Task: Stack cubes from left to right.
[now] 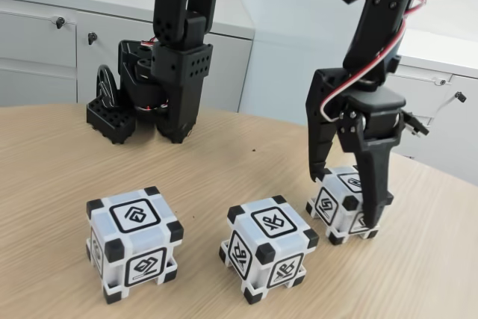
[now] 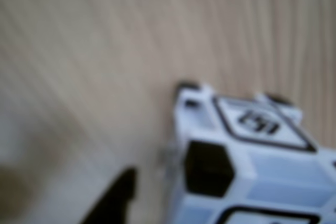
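Closest to my fixed camera are two cubes sitting low in the frame: the left cube (image 1: 134, 242) and the middle cube (image 1: 269, 249), each flat on the wooden table (image 1: 60, 169), well apart from one another, each showing a black-framed glyph on top and black blocks at the corners. Further back and to the right I've got the right cube (image 1: 337, 203), also resting on the table, none of the three stacked.

My pincer (image 1: 349, 199) is down over that right cube, spread wide. One black finger (image 1: 321, 147) drops along the cube's left rear side, the other finger (image 1: 376, 184) comes down across its front right face, so the cube sits between them. I can't tell from here whether either finger is actually touching the plastic.

On the wrist view it's blurry, but I see the same cube (image 2: 252, 161) large in the lower right, glyph face up, one dark corner block facing me. A dark fingertip (image 2: 113, 200) pokes in from the bottom edge just left of it, with a sliver of table grain showing between tip and cube.

Behind, the arm's black base (image 1: 168, 80) stands at the table's far edge, white cabinets (image 1: 45, 50) beyond it.
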{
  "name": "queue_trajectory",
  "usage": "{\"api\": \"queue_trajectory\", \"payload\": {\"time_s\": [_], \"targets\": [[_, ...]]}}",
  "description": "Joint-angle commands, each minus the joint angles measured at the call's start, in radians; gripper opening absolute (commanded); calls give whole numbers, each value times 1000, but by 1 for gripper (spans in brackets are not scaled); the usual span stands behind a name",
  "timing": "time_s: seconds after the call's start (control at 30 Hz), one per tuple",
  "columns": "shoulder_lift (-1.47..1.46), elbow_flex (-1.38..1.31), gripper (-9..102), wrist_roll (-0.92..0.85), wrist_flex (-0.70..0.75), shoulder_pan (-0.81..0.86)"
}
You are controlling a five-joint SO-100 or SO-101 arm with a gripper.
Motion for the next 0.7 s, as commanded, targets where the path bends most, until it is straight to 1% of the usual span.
{"api": "queue_trajectory", "payload": {"time_s": [0.0,0.1,0.27,0.4,0.67], "targets": [[2,-21,32,-2,-11,8],[2,-21,30,5,-11,8],[14,-21,23,17,-11,8],[20,-21,20,26,2,8],[23,-21,18,31,5,6]]}}
